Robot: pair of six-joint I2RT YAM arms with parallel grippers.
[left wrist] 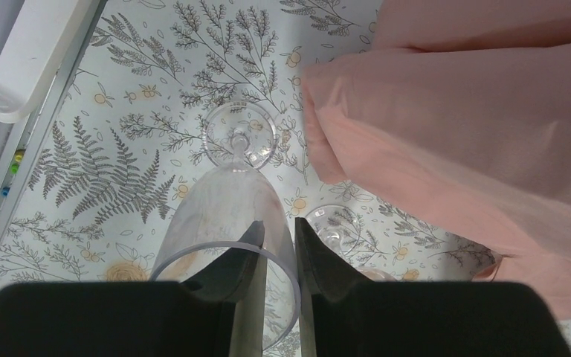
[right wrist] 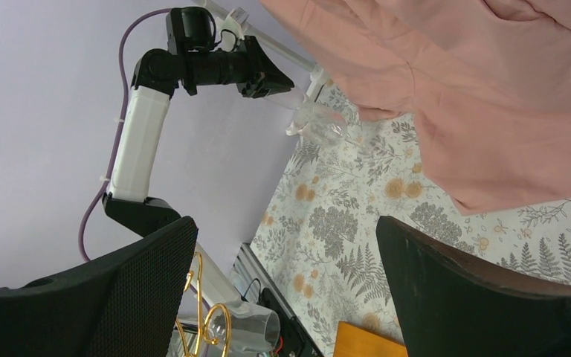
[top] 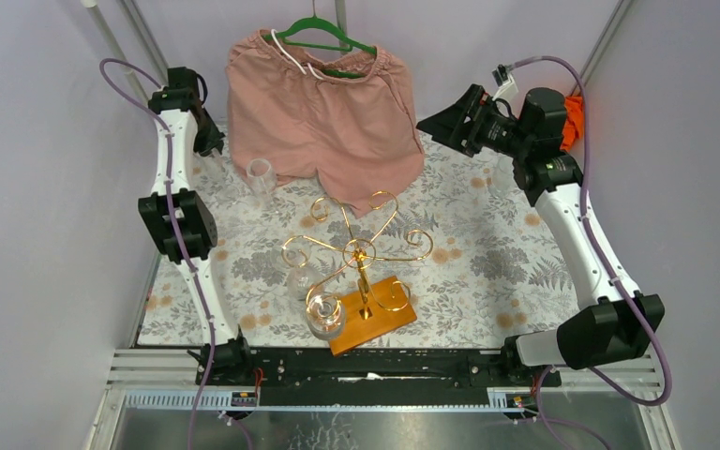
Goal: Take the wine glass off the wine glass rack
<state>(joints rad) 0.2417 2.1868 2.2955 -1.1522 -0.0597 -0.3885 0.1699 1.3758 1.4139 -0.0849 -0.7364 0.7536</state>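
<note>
The gold wine glass rack (top: 361, 251) stands mid-table in its orange-brown wooden base (top: 380, 319). A clear wine glass (top: 325, 314) hangs bowl-down from its near-left arm, and also shows in the right wrist view (right wrist: 256, 327). My left gripper (left wrist: 279, 232) is at the far left (top: 212, 141), shut on the rim of another wine glass (left wrist: 227, 216), one finger inside the bowl and one outside. That glass's foot (left wrist: 239, 137) points at the cloth. My right gripper (right wrist: 286, 223) is open and empty, raised at the back right (top: 450, 122).
Pink shorts (top: 323, 112) on a green hanger (top: 323, 33) hang over the back of the table. A further clear glass (top: 260, 176) stands by the shorts' left hem, close to my left gripper (left wrist: 334, 223). Grey walls close in both sides.
</note>
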